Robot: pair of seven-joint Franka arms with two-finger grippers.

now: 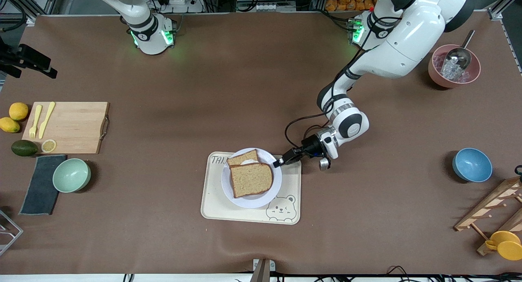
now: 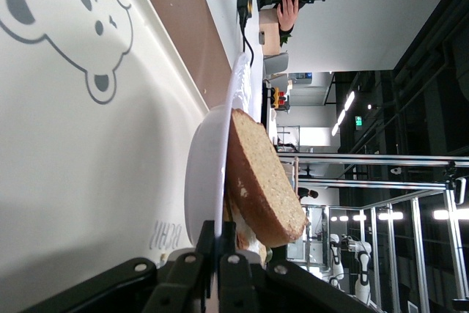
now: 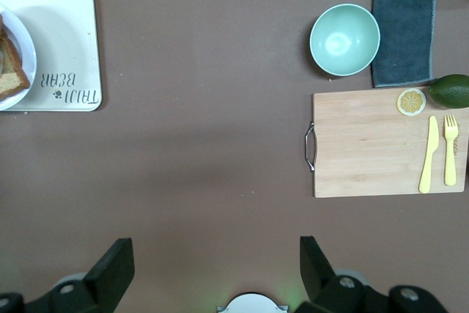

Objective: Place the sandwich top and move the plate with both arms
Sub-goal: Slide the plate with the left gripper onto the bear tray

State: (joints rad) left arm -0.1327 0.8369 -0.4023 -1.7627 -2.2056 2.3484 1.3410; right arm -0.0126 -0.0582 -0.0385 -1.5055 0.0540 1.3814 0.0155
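The plate (image 1: 253, 200) is held just above the cream bear tray (image 1: 244, 214). The sandwich top (image 1: 251, 179) lies on it, leaning over a lower slice (image 1: 243, 157) with a bit of white egg showing. My left gripper (image 1: 279, 163) is low at the plate's edge toward the left arm's end. In the left wrist view the left gripper (image 2: 226, 236) is shut on the plate's thin rim (image 2: 209, 174), with the bread (image 2: 264, 181) just past it. My right gripper (image 3: 214, 247) is open and empty, high over bare table near its base, waiting. The plate (image 3: 22, 49) shows at that view's edge.
A cutting board (image 1: 67, 127) with a yellow knife and fork, lemons, an avocado, a grey cloth and a green bowl (image 1: 71, 175) lie toward the right arm's end. A blue bowl (image 1: 472, 164), a pink bowl with scoop (image 1: 454, 66) and a wooden rack (image 1: 493, 208) lie toward the left arm's end.
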